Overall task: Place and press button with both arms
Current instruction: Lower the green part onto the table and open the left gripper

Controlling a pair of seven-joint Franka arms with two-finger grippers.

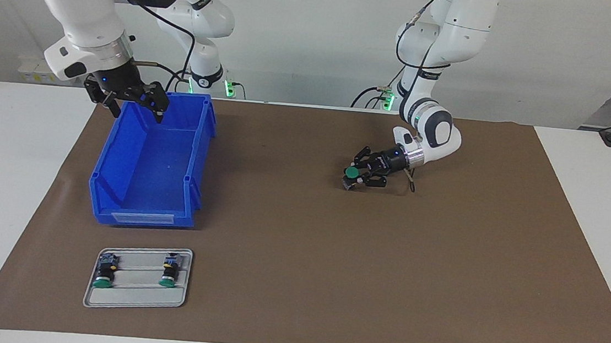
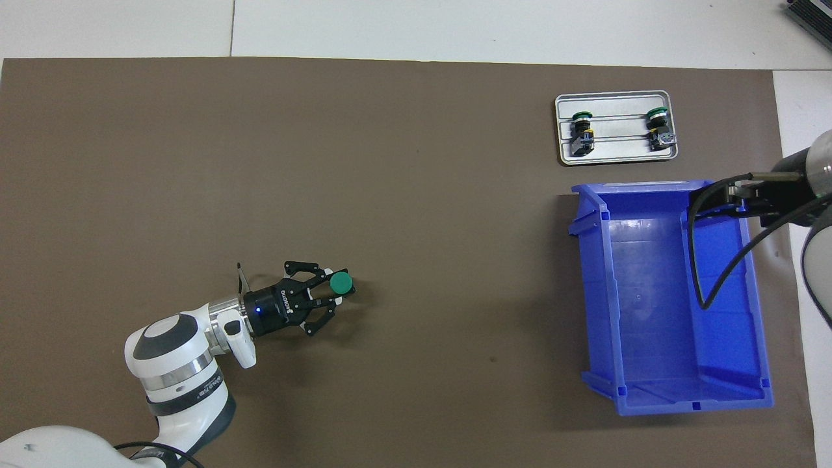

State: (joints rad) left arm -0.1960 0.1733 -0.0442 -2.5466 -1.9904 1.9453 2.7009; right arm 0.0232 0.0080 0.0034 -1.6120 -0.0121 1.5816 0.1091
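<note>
Well apart from the blue bin (image 1: 151,169), toward the left arm's end, your left gripper (image 1: 356,177) clamps the button (image 1: 351,172) low over the mat (image 1: 296,281); your right gripper (image 1: 133,105) hangs spread over that bin's rim.

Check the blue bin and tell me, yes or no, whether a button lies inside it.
No: the blue bin shows only its bare floor, and the two spare buttons lie on the grey tray.

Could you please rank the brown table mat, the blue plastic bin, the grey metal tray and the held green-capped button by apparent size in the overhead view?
1. Brown table mat
2. Blue plastic bin
3. Grey metal tray
4. Green-capped button, held by the left gripper
</note>
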